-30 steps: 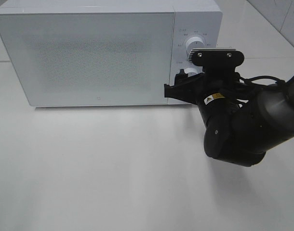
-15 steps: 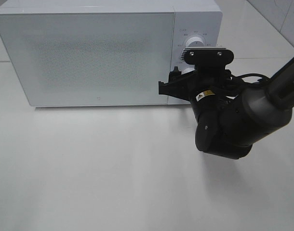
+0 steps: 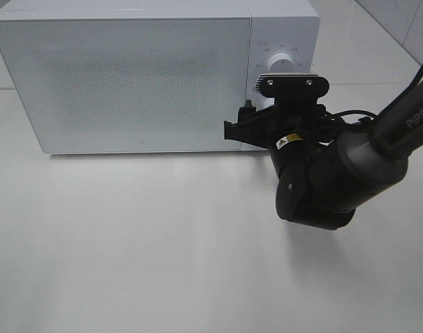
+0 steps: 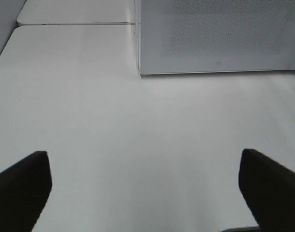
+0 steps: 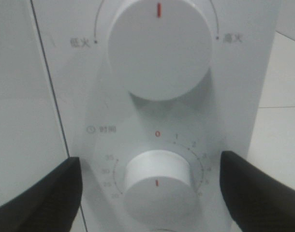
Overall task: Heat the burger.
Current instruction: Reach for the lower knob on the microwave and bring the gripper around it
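Two knobs sit on the right side of the microwave (image 3: 142, 76). The right tool (image 5: 148, 192) is up close to the lower one, the timer knob (image 5: 157, 179), w/ its fingers wide apart, one each side, not touching it. Door's shut and no burger in sight, so it's prob inside. The left tool (image 4: 146, 189) hangs wide apart over the worktop (image 3: 128, 243), holding nothing. Next: move in, pinch that knob, turn it to set the time.
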`<state>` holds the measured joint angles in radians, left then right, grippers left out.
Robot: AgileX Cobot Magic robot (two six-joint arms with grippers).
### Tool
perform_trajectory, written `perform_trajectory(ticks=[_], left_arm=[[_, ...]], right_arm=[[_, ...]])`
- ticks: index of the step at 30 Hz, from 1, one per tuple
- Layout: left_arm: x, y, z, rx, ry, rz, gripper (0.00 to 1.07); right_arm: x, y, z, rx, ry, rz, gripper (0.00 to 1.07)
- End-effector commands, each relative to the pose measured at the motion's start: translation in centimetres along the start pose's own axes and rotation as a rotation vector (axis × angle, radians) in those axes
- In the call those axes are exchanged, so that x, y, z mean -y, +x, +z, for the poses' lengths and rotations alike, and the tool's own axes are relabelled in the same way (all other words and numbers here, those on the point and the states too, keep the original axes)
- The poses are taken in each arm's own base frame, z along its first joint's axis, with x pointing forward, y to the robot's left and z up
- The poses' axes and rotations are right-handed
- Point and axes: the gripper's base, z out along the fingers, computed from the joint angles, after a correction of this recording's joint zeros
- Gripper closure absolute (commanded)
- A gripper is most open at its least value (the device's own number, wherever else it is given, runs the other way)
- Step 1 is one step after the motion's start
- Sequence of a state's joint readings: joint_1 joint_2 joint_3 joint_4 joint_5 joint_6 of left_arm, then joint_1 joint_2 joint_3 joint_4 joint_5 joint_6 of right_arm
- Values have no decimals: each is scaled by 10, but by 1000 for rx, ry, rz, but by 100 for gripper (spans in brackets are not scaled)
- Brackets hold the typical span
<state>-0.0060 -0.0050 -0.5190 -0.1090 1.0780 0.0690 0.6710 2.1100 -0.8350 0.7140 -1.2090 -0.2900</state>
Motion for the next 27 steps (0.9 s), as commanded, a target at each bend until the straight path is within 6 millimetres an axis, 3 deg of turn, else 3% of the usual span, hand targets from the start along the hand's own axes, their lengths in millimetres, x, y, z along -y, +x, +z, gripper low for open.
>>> perform_trajectory(ticks=[1,13,15,18,20,21,23,24,26,27], left_arm=[[0,1,-2,23,-1,-5,9],[0,1,-2,23,-1,-5,9],[0,1,-2,23,-1,-5,9],[0,1,-2,23,-1,-5,9],[0,1,-2,23,-1,-5,9],[0,1,-2,23,-1,-5,9],[0,1,-2,23,-1,-5,9],[0,1,-2,23,-1,-5,9],[0,1,-2,23,-1,-5,9],[0,1,-2,23,-1,-5,9]], right_arm=[[-1,-1,4,10,-6,4,31],[-2,0,4,-5,-11,17,37],[-2,2,4,-19,-15,21,48],[-2,2,4,-21,-15,21,52],[-2,1,4,-16,-14,21,69],[-2,1,4,-16,-14,21,69],[-2,1,4,-11,-12,22,88],[-2,1,4,-11,-12,22,88],[-3,0,4,0,-22,17,107],[-3,0,4,0,-22,17,107]])
